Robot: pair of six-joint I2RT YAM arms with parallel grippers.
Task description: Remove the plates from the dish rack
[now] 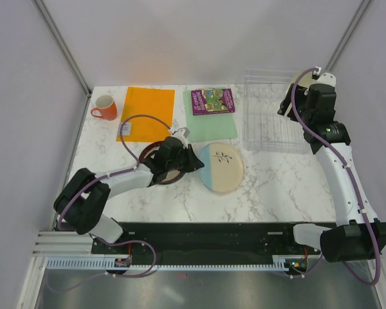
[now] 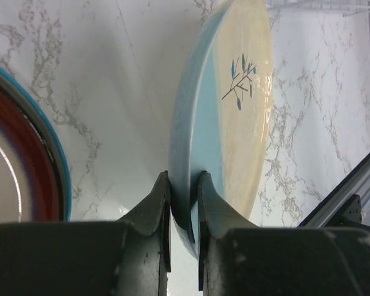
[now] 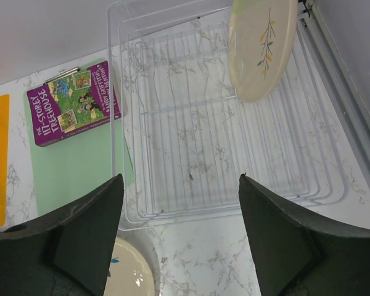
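The rim of the cream-and-blue plate is clenched between the fingers of the left pincer, near the middle of the worktop. Whether the plate rests on the worktop cannot be told. A maroon-rimmed plate is seen just beside it. The right pincer is held spread wide, grasping nothing, above the dish rack. One beige plate is stood on edge in the rack's far right corner.

A robot test lab: a left arm and a right arm are bolted to a marble-look table inside plain white walls.
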